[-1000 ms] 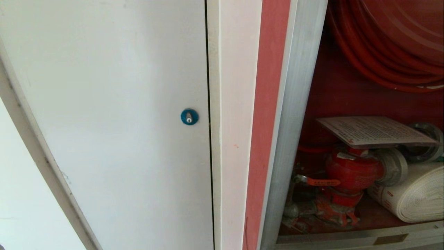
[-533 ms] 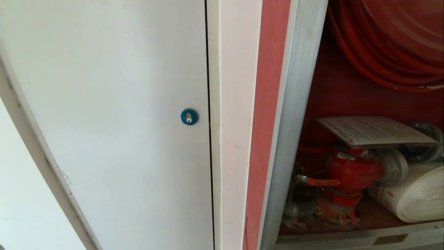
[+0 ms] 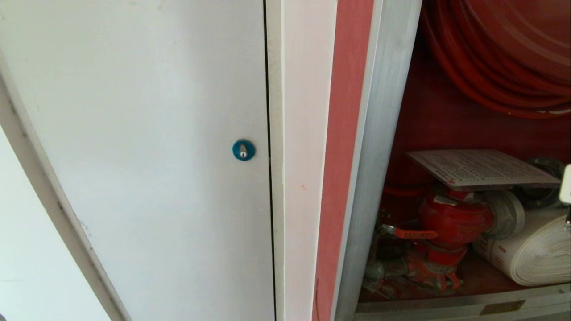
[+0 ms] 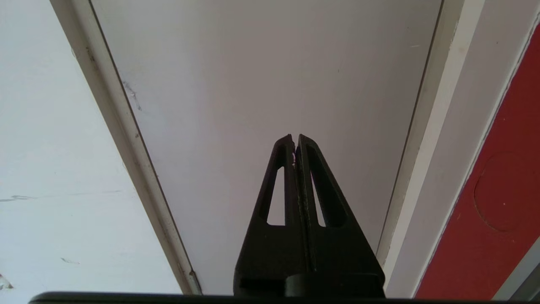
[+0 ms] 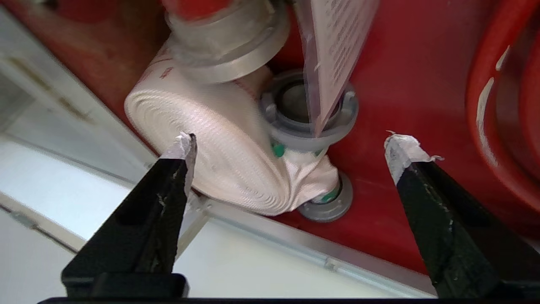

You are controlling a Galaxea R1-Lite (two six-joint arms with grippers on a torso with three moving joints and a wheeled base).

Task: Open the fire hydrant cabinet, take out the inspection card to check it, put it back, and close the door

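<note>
Since the earlier head-view frames, a small white piece of the right arm has come into sight at the right edge, in front of the grey metal coupling; everything else sits as it did.

From the head view, the fire hydrant cabinet (image 3: 379, 147), a tall red-walled box with a silver aluminium frame, stands open, and its door is out of sight. Inside, the inspection card (image 3: 482, 167), a flat white laminated sheet printed with a fine table grid, lies roughly level on top of the red hydrant valve (image 3: 453, 220). A coiled red hose reel (image 3: 499, 58) fills the upper part of the cabinet, and a rolled white fabric hose (image 3: 531, 254) lies on the cabinet floor just beside the valve. To the left stands a plain white panel door (image 3: 134, 156) with a round blue lock (image 3: 244, 150).

From the left wrist view, the left gripper (image 4: 295, 141) has its black fingers pressed together with nothing between them, pointing at the white panel door, with a red strip of wall off to one side.

From the right wrist view, the right gripper (image 5: 291, 145) is spread wide and empty, its black fingers (image 5: 168, 190) tipped with white tape. It is inside the cabinet opening, facing the rolled white hose and a grey ring coupling (image 5: 295, 122). One corner of the inspection card hangs over that coupling, apart from both fingers.
</note>
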